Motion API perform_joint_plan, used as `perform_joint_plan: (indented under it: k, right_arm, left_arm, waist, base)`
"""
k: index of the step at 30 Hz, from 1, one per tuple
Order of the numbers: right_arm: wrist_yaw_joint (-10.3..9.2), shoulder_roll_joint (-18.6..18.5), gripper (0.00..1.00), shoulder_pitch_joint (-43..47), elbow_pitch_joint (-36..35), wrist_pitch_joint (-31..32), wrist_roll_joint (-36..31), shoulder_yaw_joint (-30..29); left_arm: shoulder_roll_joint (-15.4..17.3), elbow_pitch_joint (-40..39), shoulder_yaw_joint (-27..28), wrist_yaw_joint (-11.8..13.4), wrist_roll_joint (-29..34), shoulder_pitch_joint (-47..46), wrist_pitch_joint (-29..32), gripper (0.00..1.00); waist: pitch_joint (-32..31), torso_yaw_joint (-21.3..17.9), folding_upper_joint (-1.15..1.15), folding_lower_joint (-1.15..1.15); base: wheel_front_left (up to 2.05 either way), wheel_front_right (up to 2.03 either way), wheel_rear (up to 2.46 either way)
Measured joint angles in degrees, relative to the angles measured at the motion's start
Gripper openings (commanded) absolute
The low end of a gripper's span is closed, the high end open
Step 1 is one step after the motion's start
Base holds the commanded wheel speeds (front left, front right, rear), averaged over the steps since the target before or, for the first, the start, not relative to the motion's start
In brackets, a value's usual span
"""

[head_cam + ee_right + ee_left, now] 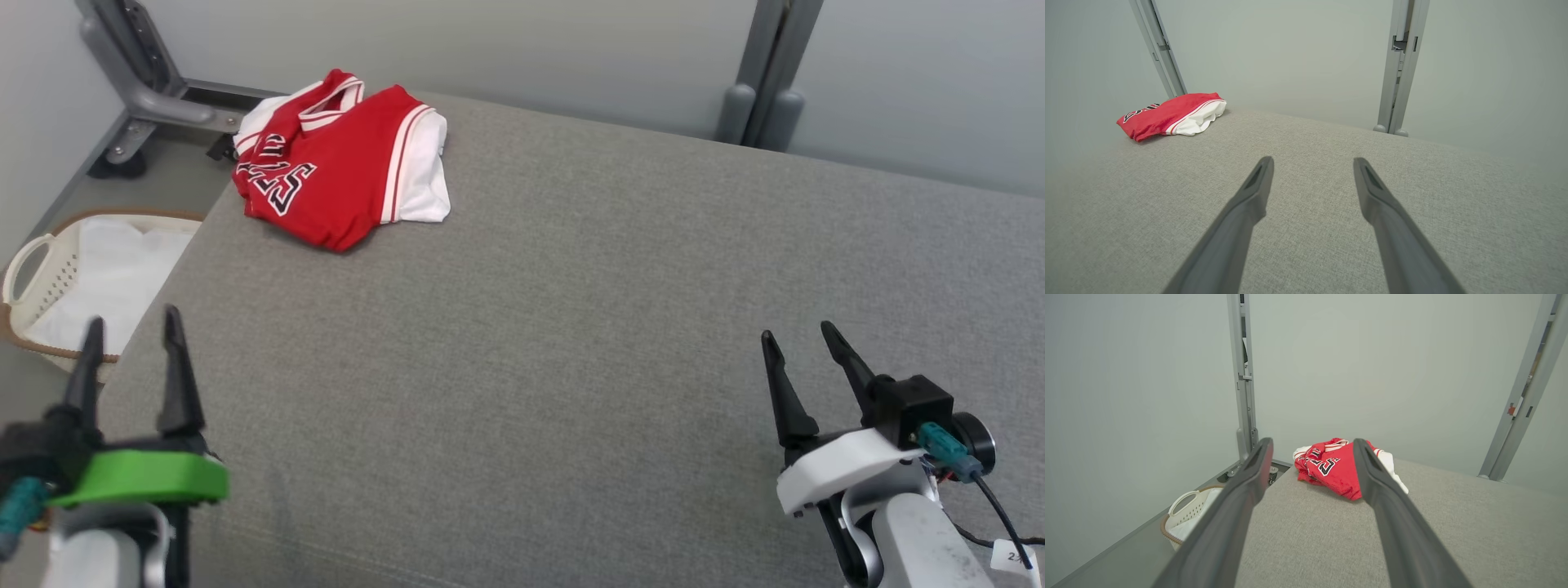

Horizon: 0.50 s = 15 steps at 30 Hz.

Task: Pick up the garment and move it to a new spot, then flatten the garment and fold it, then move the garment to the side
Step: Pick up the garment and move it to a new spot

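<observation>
Observed: the work surface is flat grey woven fabric, enclosed by pale walls. Grey metal posts stand behind its far edge. The garment, a red jersey with white trim and black-and-white lettering, lies loosely folded at the far left corner of the surface, well apart from both grippers. The left gripper, green-collared, sits over the near left edge, fingers spread apart and unloaded. The right gripper sits over the near right side, fingers likewise apart. On the floor beside the left edge stands a cream perforated basket containing white cloth
</observation>
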Motion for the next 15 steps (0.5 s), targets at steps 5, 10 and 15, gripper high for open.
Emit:
perform_joint_plan:
  k: [5,10,15]
  right_arm:
    - [0.0,0.0,1.0,-2.5,-1.0,0.0,-2.3,-0.6]
    - [0.0,0.0,1.0,-5.2,-2.6,0.1,-4.2,-0.5]
    - [0.0,0.0,1.0,-7.8,-5.1,1.4,-6.1,0.2]
  left_arm:
    - [7.4,-4.6,3.5,-0.8,-0.8,-10.7,4.4,1.0]
    - [13.3,-5.5,5.3,-1.2,-2.4,-21.4,10.7,1.0]
    - [15.3,0.1,5.0,-1.3,-3.9,-30.6,14.5,1.0]
  waist:
    - [2.5,-2.2,0.0,0.0]
    - [6.1,-4.7,0.0,0.0]
    - [10.6,-7.0,0.0,0.0]
  base:
    - [0.0,0.0,0.0]
    - [0.0,0.0,0.0]
    - [0.0,0.0,0.0]
